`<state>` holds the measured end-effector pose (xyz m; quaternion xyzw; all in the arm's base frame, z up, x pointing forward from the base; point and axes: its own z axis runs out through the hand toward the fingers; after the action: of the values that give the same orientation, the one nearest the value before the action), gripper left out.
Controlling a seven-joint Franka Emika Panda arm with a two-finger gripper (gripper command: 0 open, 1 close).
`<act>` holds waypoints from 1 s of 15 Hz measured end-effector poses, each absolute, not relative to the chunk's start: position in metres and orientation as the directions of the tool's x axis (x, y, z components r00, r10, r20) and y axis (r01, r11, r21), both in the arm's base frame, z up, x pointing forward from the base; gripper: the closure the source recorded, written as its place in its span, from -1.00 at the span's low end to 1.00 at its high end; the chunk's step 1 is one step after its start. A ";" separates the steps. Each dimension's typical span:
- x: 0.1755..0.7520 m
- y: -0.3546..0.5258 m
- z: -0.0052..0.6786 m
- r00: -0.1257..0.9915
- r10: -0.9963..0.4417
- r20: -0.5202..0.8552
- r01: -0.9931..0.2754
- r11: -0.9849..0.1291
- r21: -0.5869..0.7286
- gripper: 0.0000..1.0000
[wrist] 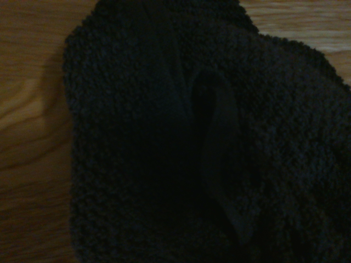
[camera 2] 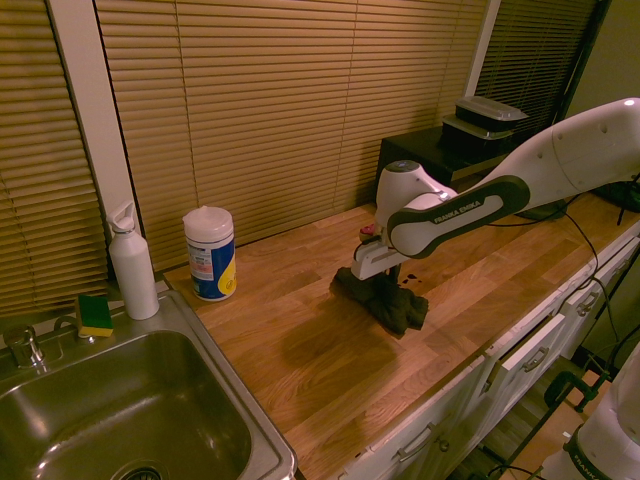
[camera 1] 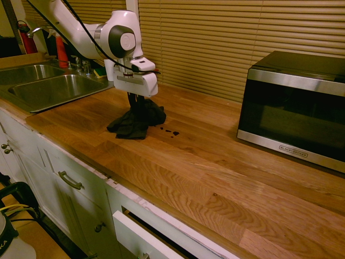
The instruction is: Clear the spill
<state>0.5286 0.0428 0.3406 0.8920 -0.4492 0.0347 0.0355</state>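
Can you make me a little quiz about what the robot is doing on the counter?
1. True or false: the rag covers all of the spill.
2. Fill in the blank: the gripper is shut on the ____.
3. Which is nearer the spill: (a) the microwave or (b) the rag?

Key: 1. False, dark drops of the spill show beside the rag. 2. Rag. The gripper pinches it. 3. b, the microwave is farther away.

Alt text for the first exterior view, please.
White robot arm's gripper pinches a crumpled black cloth rag on a wood-plank counter, beside small dark liquid drops; black-and-silver microwave right, steel double sink left.
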 end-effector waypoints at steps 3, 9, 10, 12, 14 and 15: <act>0.524 0.011 0.339 0.559 -0.824 0.097 -0.828 -0.560 0.019 1.00; 0.504 -0.063 0.338 0.488 -0.869 0.077 -0.872 -0.490 0.001 1.00; 0.500 -0.074 0.338 0.477 -0.876 0.074 -0.878 -0.478 -0.003 1.00; 0.493 -0.093 0.337 0.457 -0.887 0.063 -0.889 -0.459 -0.009 1.00; 0.489 -0.110 0.337 0.441 -0.896 0.046 -0.896 -0.442 -0.024 1.00; 0.488 -0.114 0.337 0.438 -0.898 0.039 -0.898 -0.439 -0.030 1.00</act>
<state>0.4877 -0.1138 0.3369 0.8480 -0.5294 0.0245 -0.0025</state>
